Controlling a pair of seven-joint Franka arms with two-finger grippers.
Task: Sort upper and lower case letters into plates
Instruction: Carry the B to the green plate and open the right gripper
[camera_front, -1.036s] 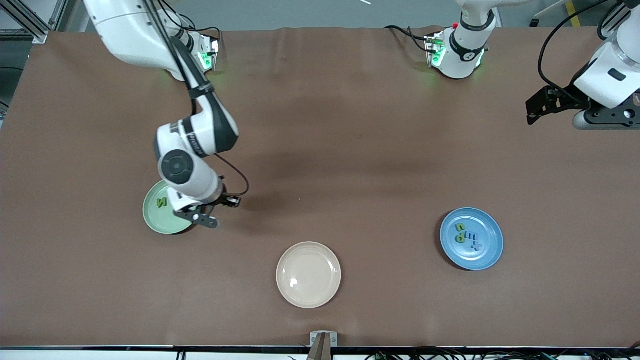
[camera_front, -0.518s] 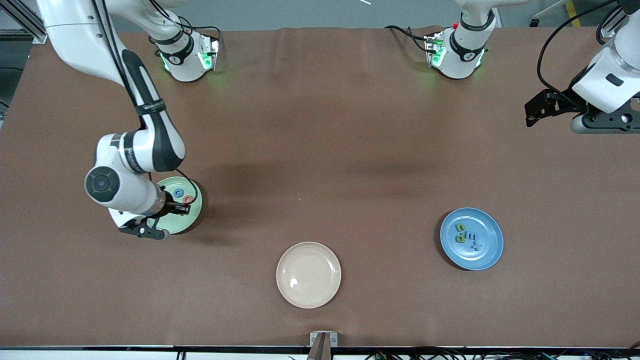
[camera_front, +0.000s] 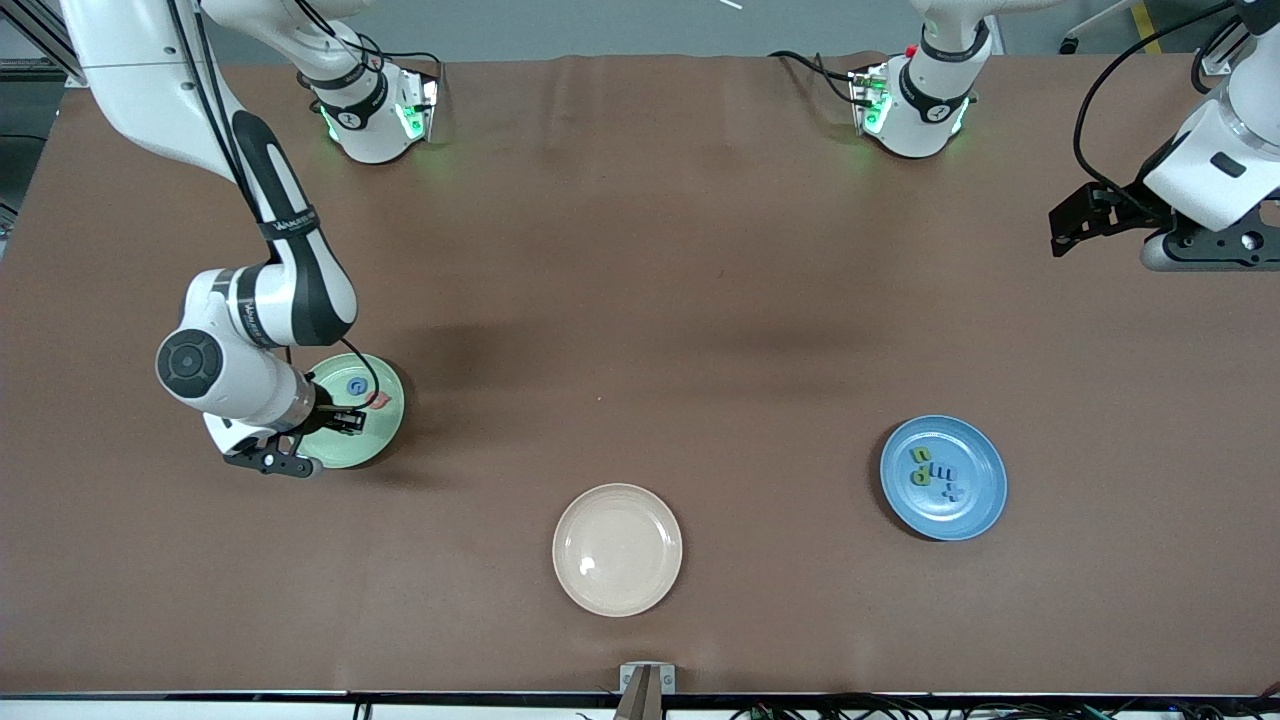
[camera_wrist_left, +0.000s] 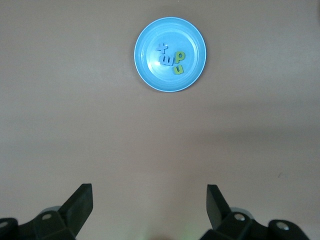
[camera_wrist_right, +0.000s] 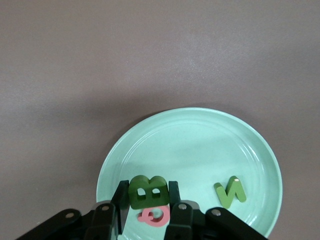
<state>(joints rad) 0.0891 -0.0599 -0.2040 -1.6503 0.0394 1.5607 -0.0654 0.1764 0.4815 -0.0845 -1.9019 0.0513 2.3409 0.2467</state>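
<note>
Nearing the end of the sort, I see no letters loose on the table. Nearest the front camera, the cream plate (camera_front: 617, 549) sits empty. The blue plate (camera_front: 943, 478) holds four letters. My right gripper (camera_wrist_right: 149, 204), clenched on a green B (camera_wrist_right: 147, 191), hangs over the mint plate (camera_front: 385, 432), which holds three. My left gripper (camera_wrist_left: 149, 205) waits, released.

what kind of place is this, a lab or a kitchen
Most likely a robot lab: two white arms bolted at the edge of a brown-covered table, cables trailing from their bases, and toy letters sorted into a green plate and a blue plate.
</note>
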